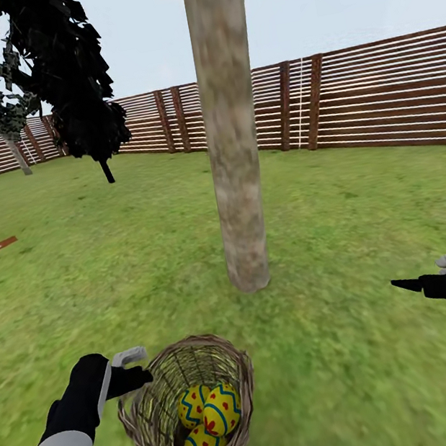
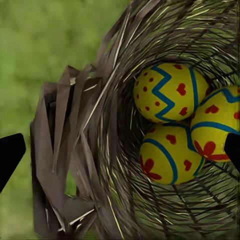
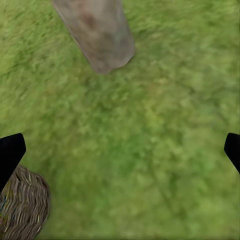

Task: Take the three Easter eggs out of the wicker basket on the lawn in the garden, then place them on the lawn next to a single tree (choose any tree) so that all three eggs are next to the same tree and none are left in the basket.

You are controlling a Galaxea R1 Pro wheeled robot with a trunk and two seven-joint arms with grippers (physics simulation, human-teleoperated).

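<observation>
Wicker basket at the left claw, three Easter eggs inside, tree just beyond.

Basket stands on the lawn near the foot of the trunk, apart from it, and holds all three eggs packed touching one another at the bottom; none is out yet. Left claw straddles the basket rim: in the left wrist view one dark fingertip sits outside the weave and the other at the far edge over the eggs, jaws apart, nothing clamped. Right claw hovers over bare grass, well apart from the basket, its fingers wide apart and empty. Eggs look smooth, rounded and hard, so likely slippery; grip across the widest middle. Open weave looks light and flexible, likely to tip or shift if pushed.
</observation>
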